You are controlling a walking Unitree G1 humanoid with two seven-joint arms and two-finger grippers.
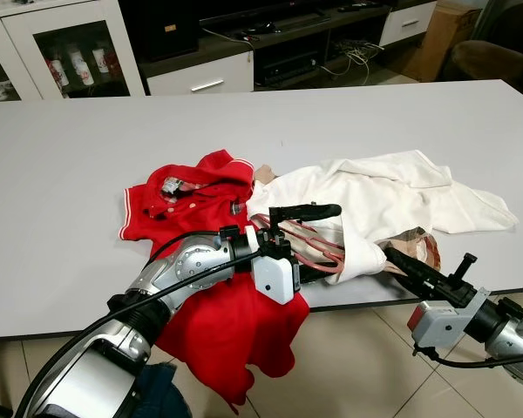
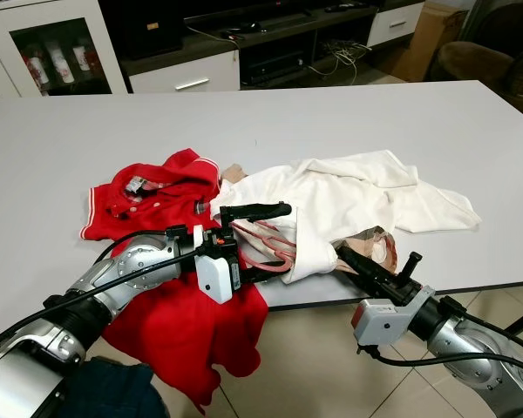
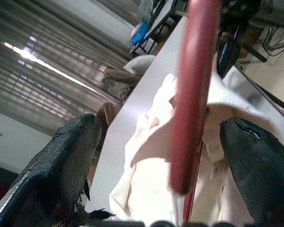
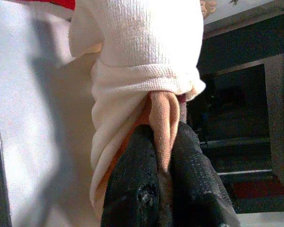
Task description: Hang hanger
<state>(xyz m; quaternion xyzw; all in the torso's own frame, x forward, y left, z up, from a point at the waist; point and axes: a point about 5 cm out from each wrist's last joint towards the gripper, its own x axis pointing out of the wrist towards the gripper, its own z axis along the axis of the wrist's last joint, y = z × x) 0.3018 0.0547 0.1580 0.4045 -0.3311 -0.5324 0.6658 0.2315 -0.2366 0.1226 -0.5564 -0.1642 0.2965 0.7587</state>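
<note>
Nearest the table edge, the right gripper pinches the white shirt's tan part. The left gripper stands spread around the red hanger, whose length points into the shirt beyond.

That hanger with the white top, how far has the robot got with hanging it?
Done: the red hanger is partly tucked into the white top on the table. In hand: the left pincer is open around the hanger; the right pincer pinches the top's tan part. Left: lifting and hanging it. The red polo lies untouched.
</note>
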